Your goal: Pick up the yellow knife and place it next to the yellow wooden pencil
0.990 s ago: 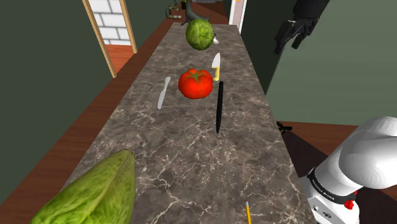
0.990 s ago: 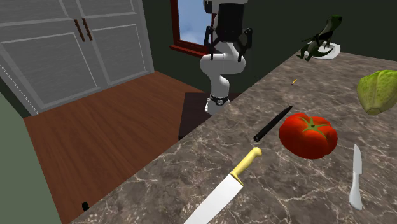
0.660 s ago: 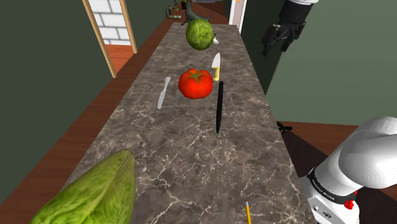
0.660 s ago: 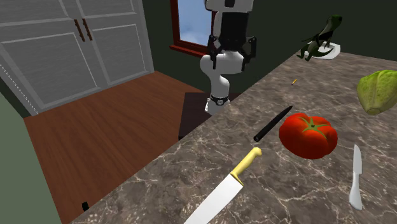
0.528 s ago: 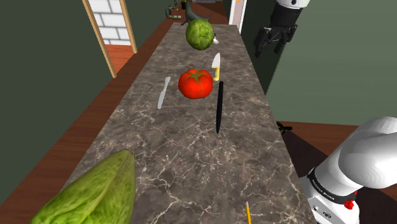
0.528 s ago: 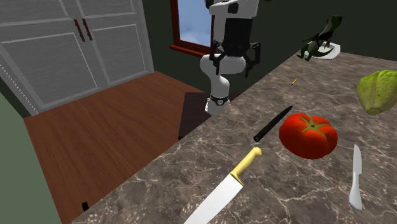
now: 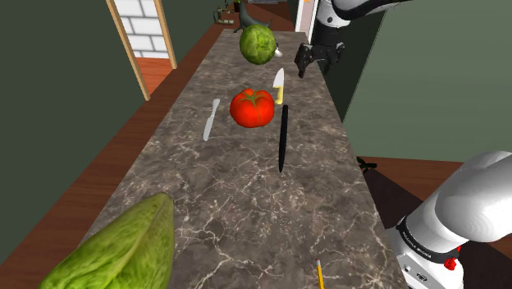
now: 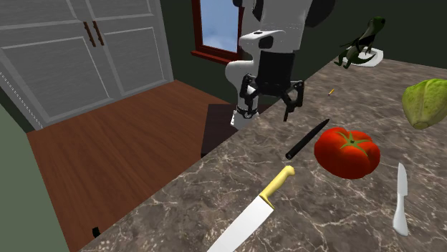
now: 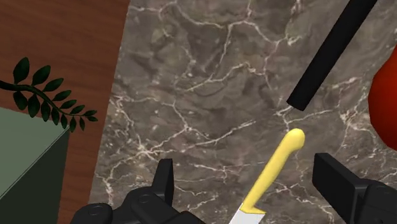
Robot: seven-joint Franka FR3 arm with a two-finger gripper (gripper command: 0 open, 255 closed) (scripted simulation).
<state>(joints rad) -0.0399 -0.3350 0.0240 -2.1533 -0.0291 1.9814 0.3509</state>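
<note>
your gripper hangs over the yellow knife with fingers spread wide, holding nothing; the knife lies on the counter beside the tomato; descend straight, centring its handle between them.

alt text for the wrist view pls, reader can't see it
The open pincer hovers over a dark marbled counter, a yellow-handled knife lying between its black fingers, untouched. Past the handle's tip lies a black stick with a red tomato beside it; beyond the counter's edge are a wood floor and a leafy sprig.
</note>
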